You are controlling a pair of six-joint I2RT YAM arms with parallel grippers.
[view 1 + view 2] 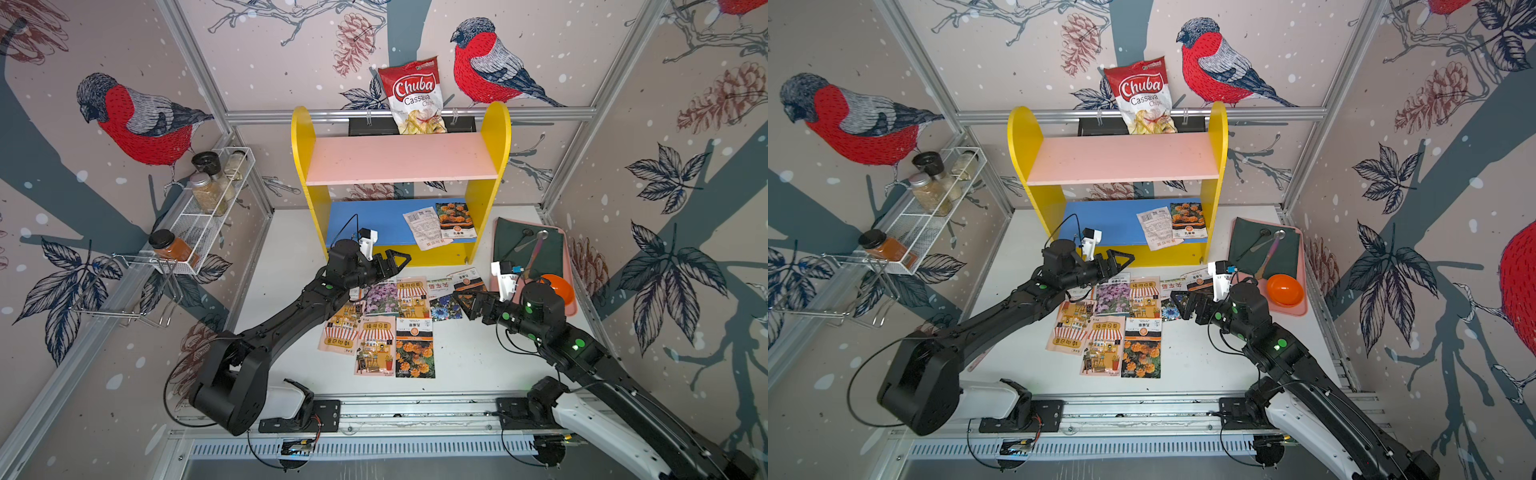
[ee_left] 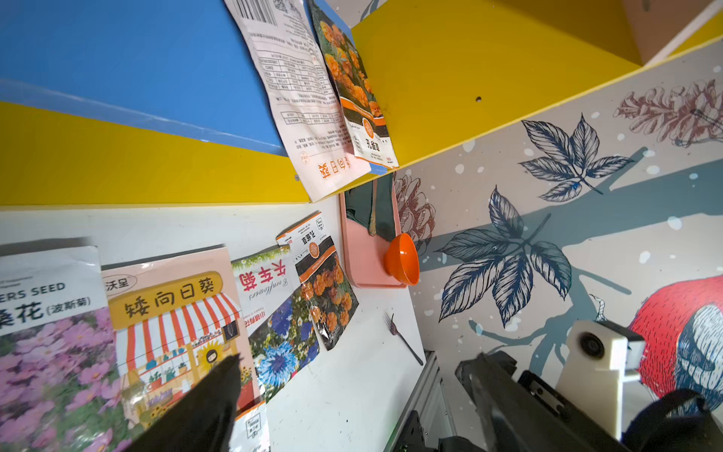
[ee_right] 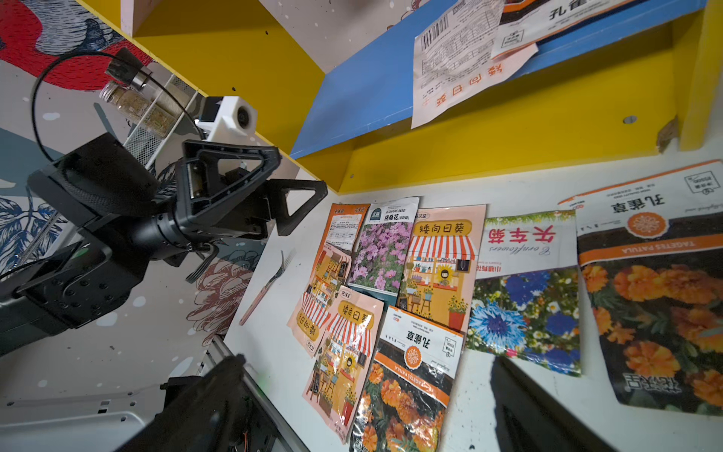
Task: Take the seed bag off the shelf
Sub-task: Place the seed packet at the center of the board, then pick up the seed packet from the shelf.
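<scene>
Left pincer (image 1: 398, 261) and right pincer (image 1: 462, 304) gape empty — two seed bags (image 1: 424, 229) lie on the shelf (image 1: 301, 166).

Yellow-sided shelf (image 1: 399, 160), orange-flowered seed bag (image 1: 455, 218)

Shelf (image 1: 401, 166) at the back of the tabletop (image 1: 465, 357), chips bag (image 1: 413, 95) up behind it. On the lower board (image 1: 365, 224), right end, two bags overlapping: inner bag (image 1: 422, 228) juts over the front edge, outer bag (image 1: 456, 221) sits by the side panel. Before the shelf, a spread of bags (image 1: 390, 324), left tool (image 1: 401, 264) over its far edge, right tool (image 1: 463, 305) at its right side. Right of the shelf, the tray (image 2: 360, 254): cloth (image 1: 511, 241) behind, bowl (image 1: 559, 289) in front. Rack (image 1: 199, 232) on the left wall, jars (image 1: 210, 193) in it.
</scene>
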